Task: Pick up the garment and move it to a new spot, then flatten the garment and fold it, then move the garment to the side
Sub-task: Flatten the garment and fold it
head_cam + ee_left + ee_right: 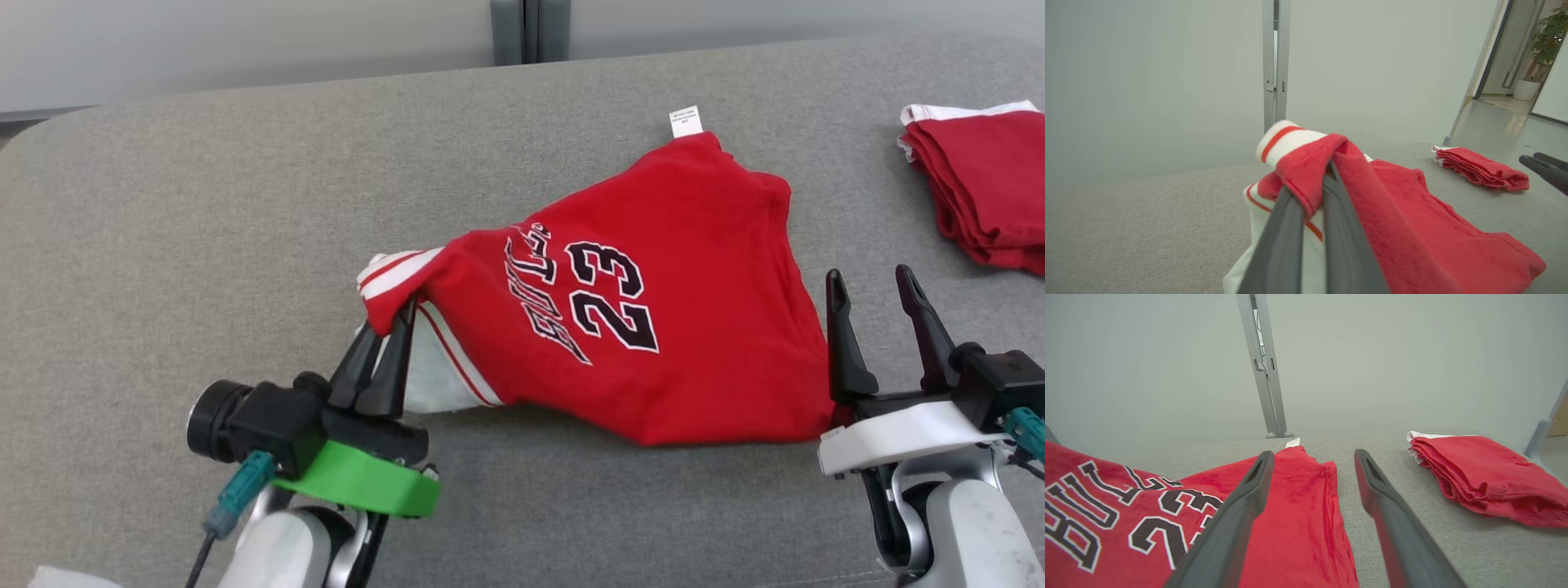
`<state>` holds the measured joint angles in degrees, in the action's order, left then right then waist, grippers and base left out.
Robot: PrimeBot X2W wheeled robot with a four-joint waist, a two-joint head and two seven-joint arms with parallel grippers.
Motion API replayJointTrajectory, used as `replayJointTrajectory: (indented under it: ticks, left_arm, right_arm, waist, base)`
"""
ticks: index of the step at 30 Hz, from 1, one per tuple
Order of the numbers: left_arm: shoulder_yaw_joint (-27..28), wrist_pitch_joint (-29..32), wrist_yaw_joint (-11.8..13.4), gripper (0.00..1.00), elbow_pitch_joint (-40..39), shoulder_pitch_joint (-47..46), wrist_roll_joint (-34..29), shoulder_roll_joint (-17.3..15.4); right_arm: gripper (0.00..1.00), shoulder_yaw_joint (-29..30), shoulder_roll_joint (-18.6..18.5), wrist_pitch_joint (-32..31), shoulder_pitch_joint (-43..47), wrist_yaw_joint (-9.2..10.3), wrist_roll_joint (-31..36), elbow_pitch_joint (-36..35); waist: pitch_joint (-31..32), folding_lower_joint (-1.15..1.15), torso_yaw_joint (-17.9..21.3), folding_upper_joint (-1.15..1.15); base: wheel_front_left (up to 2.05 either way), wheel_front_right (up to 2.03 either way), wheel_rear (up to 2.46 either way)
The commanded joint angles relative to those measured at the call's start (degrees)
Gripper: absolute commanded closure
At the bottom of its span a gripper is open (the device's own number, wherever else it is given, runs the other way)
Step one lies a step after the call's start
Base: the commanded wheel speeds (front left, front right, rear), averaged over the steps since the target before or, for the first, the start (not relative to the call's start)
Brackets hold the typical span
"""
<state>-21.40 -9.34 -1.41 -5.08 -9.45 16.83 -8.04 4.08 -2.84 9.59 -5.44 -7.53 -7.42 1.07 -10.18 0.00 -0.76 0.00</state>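
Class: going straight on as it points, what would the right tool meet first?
Probably the pale wall panel behind the cushion; the right tool might skim the jersey's edge. Depth unclear.

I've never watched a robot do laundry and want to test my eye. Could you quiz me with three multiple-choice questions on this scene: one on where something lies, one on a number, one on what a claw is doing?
1. Where does the folded pile lie from the jersey?
A) on the robot's left
B) on top of it
C) on the robot's right

2. What number is on the jersey?
A) 32
B) 23
C) 7

3. The left gripper is:
A) shut on the jersey
B) open above it
C) shut on the pile

Answers:
1 C: the pile sits apart from the jersey at the head view's right edge.
2 B: a black 23 with white outlines shows on the red cloth.
3 A: its fingers are pressed together on the jersey's bunched end by the striped trim.
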Motion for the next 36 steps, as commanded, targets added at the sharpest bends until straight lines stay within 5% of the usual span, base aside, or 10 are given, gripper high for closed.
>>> replayJointTrajectory:
  ticks: [1, 14, 25, 26, 27, 28, 36]
  left_arm:
    - [0.9, 0.2, 0.4, 1.00, 1.7, -2.0, -0.2, -0.8]
    - [7.9, -1.7, 0.7, 1.00, 29.9, -23.2, 2.3, -2.2]
    - [11.1, -5.4, 1.9, 1.00, 45.5, -34.2, 2.4, -2.7]
    - [11.2, -5.5, 1.7, 0.64, 46.3, -34.6, 2.3, -2.6]
    - [11.3, -5.7, 1.6, 0.11, 46.8, -34.8, 2.3, -2.4]
    - [11.5, -5.8, 1.5, 0.00, 47.1, -34.7, 2.3, -2.2]
    - [14.5, -5.8, -0.3, 0.00, 39.8, -28.4, 1.5, -1.0]
  right_arm:
    - [0.00, 0.0, -0.1, 0.1, -1.2, 0.09, -0.3, -0.1]
    - [0.00, 0.0, -0.1, 1.7, -4.7, 0.09, -0.4, -0.8]
    - [0.00, -0.1, -0.1, 3.2, -5.8, 0.09, -1.1, 0.8]
    - [0.00, 0.0, -0.1, 3.3, -5.8, 0.09, -1.1, 1.0]
    - [0.00, 0.0, -0.1, 3.4, -5.8, 0.09, -1.1, 1.2]
    - [0.00, -0.1, -0.1, 3.5, -5.8, 0.09, -1.1, 1.4]
    - [0.00, 1.7, -0.1, 2.6, -4.3, 0.09, 0.7, 3.0]
  waist:
    - [-2.6, 0.00, 2.5, 0.00]
    - [-13.1, 0.00, 11.4, 0.00]
    - [-15.0, 0.00, 13.6, 0.00]
    - [-14.8, 0.00, 13.4, 0.00]
    - [-14.7, 0.00, 13.2, 0.00]
    - [-14.3, 0.00, 12.9, 0.00]
    - [-9.7, 0.00, 9.4, 0.00]
  base:
    - [0.00, 0.00, 0.00]
    - [0.00, 0.00, 0.00]
    - [0.00, 0.00, 0.00]
    - [0.00, 0.00, 0.00]
    - [0.00, 0.00, 0.00]
    - [0.00, 0.00, 0.00]
    - [0.00, 0.00, 0.00]
